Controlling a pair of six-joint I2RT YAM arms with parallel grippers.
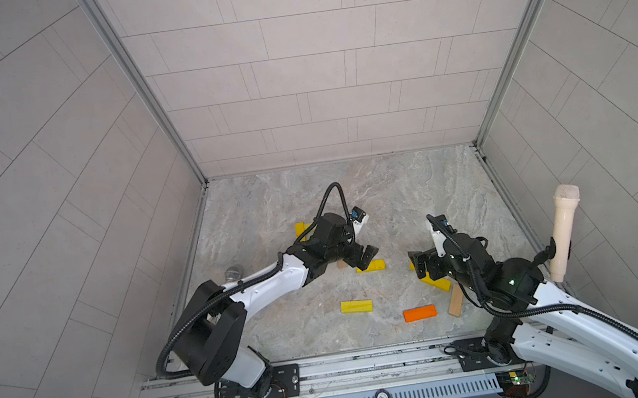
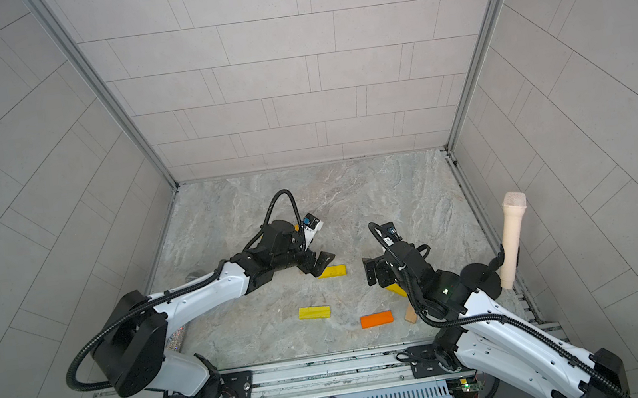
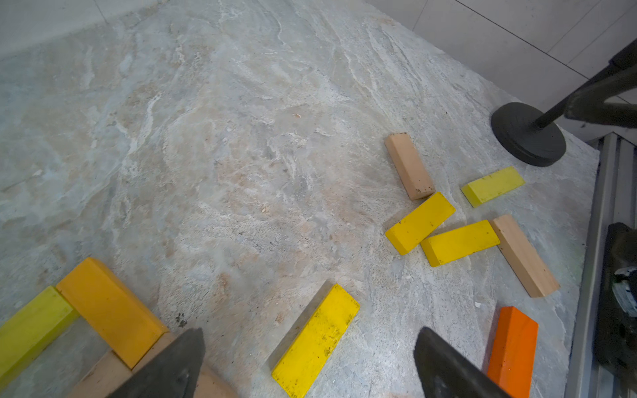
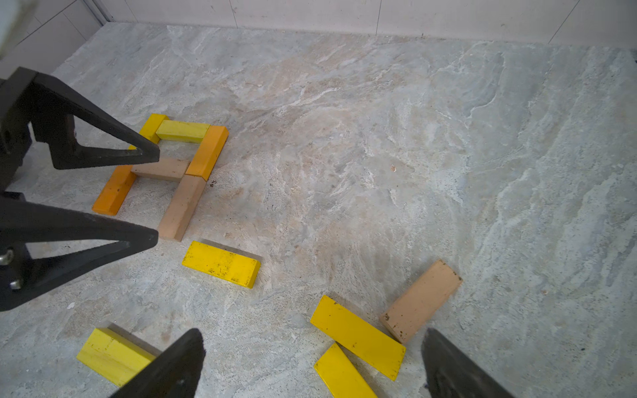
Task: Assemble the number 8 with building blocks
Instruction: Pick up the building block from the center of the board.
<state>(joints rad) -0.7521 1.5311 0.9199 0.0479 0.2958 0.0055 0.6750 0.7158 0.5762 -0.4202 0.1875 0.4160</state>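
Right wrist view gives us the clearest reading of progress: the number 8 (image 4: 161, 169) stands six bars strong on the marble worktop (image 4: 379, 138). Its upper square is closed by two yellow bars, an orange-yellow one and the tan crossbar. Below it run an orange leg (image 4: 113, 191) and a tan leg (image 4: 181, 206), with nothing yet joining their free ends.

We judge the job nearly done, with only the seventh, closing bar left. A yellow bar (image 4: 220, 263) lies flat just beside the tan leg's end, apart from it and skewed. We take it as the likely candidate, to be squared across both legs.

In both top views the figure sits just toward 9 o'clock of the worktop's middle, mostly hidden under the left arm (image 1: 269, 282), with that yellow bar at its 4 o'clock. The left gripper (image 1: 367, 258) hovers near the figure's open end, fingers apart and empty. The right gripper (image 1: 420, 265), toward 3 o'clock, likewise has its fingers spread on nothing. Spare blocks (image 1: 420, 313) lie loose from 4 to 6 o'clock.
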